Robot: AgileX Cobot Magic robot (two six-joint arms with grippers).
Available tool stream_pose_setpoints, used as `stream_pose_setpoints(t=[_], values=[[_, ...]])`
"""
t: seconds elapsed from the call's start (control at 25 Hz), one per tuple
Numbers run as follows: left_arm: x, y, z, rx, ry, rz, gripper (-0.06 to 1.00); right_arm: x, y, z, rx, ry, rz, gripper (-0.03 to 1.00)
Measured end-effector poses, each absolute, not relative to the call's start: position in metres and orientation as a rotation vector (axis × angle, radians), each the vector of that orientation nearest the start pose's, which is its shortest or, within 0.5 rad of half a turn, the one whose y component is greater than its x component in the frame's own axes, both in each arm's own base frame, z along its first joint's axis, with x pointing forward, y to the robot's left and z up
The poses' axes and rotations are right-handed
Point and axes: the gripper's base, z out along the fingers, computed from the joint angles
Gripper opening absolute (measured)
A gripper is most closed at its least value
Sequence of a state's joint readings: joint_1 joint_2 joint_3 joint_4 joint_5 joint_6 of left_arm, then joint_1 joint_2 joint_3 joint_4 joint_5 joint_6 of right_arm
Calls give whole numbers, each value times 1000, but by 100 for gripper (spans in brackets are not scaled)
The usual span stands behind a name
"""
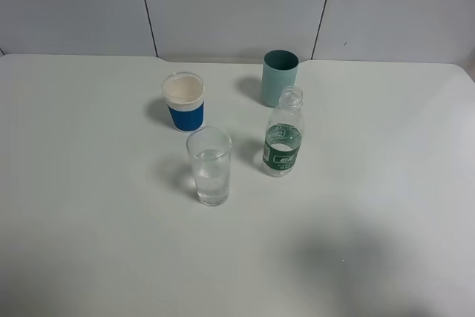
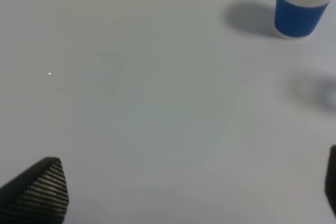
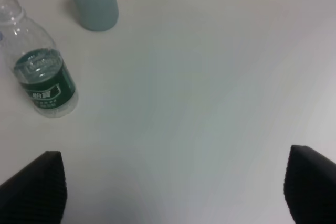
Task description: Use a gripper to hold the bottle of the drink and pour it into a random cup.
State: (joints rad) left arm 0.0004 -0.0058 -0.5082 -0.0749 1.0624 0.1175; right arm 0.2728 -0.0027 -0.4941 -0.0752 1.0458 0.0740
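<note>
1. The table (image 1: 89,220) is the largest thing here: white, matte and bare apart from four vessels grouped toward its far middle. Behind it stands a wall (image 1: 223,5) of pale grey panels with dark seams.
2. Taking the bottle (image 1: 283,133) as the landmark: it stands upright, uncapped, green label round its middle, a little liquid low inside.
3. The teal cup (image 1: 279,78) stands just behind the bottle, apart from it. The glass (image 1: 210,166) stands to the bottle's left and slightly nearer the camera, holding some clear liquid. The paper cup (image 1: 183,101) is left of the bottle and farther back.
4. Neither arm shows in the high view. The right gripper (image 3: 173,190) has its jaws spread wide, holding nothing, the bottle ahead and off to one side. The left gripper (image 2: 194,190) is likewise spread and empty, over bare table with the paper cup ahead.
5. Judged step: the glass may already be poured, or the reach has not begun; I cannot tell. If pouring is ahead, the right gripper must centre on the bottle's label, close, lift, then tilt over the glass.
</note>
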Motion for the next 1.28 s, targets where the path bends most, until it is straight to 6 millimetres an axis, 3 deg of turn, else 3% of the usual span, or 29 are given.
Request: stream_pose_setpoints(t=[1.12, 1.28], values=[[-7, -6, 280, 123, 2026, -15, 99, -1, -5, 272, -203, 2048, 144, 82], [-7, -6, 280, 123, 2026, -15, 99, -2, -5, 272, -125, 2053, 97, 82]])
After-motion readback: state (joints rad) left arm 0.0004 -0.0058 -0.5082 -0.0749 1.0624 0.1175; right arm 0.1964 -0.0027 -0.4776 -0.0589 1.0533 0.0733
